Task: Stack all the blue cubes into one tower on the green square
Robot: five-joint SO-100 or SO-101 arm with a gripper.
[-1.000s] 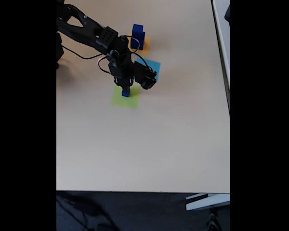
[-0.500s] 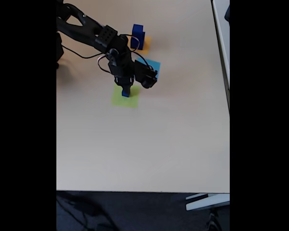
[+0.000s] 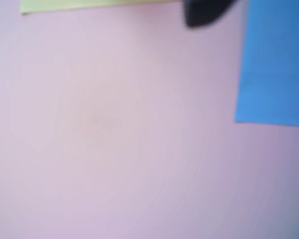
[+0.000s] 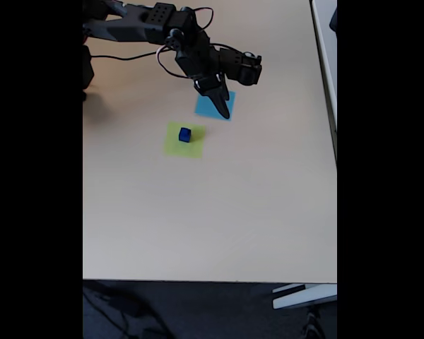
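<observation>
- In the fixed view the black arm (image 4: 138,28) reaches in from ten o'clock toward the table's upper middle, wrist bent so the gripper (image 4: 221,106) points down and toward four o'clock.
- Its dark fingers taper to a point over the light-blue square (image 4: 210,106); whether they are parted or closed cannot be told, and nothing is seen between them.
- One small blue cube (image 4: 185,134) sits on the green square (image 4: 184,145), near its upper edge, free of the gripper, which lies at about two o'clock from it.
- The beige table (image 4: 212,212) is bare toward six o'clock.
- The blurred wrist view shows the green square's edge (image 3: 89,5) at twelve o'clock, a dark finger tip (image 3: 204,12) at one o'clock, and the light-blue square (image 3: 274,59) at two to three o'clock, none touching.
</observation>
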